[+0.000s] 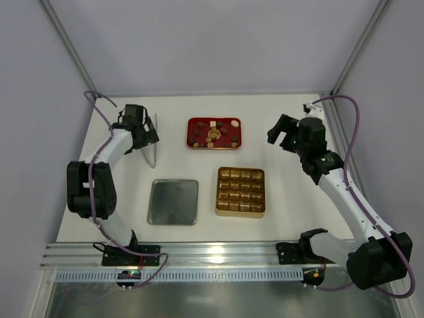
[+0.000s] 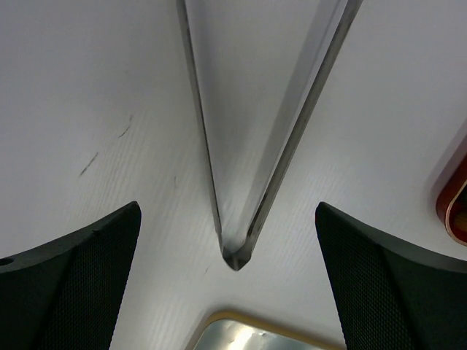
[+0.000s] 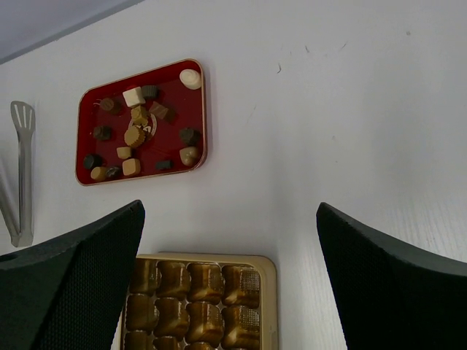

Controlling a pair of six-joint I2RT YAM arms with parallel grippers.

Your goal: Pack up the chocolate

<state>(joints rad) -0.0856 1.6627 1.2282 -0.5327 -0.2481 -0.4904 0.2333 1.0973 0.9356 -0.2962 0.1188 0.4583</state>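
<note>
Overhead and wrist views of the packing bench [image 1: 278, 185]. The chocolate [image 1: 212, 134], a scatter of small dark brown, light brown and white pieces, lay in the red tray [image 3: 86, 120] toward the far middle of the bench. At 5 o'clock from the red tray sat the gold tray [image 1: 218, 192], its grid of square compartments lined in gold foil. At 9 o'clock from the gold tray, just beside it but apart, lay a flat silver lid [image 1: 173, 201]. A pair of metal tongs [image 2: 241, 146] rested on the bench at 9 o'clock from the red tray, with the joined end pointing toward the near edge. The left fingers [image 2: 66, 284] stood spread wide over the tongs, one on either side of the joined end and clear of the metal, gripping nothing. The right fingers [image 3: 394, 277] were likewise spread wide and held nothing. They hung above bare bench at 3 o'clock from the red tray, and their wrist view took in both the red tray and the far rows of the gold tray.
</note>
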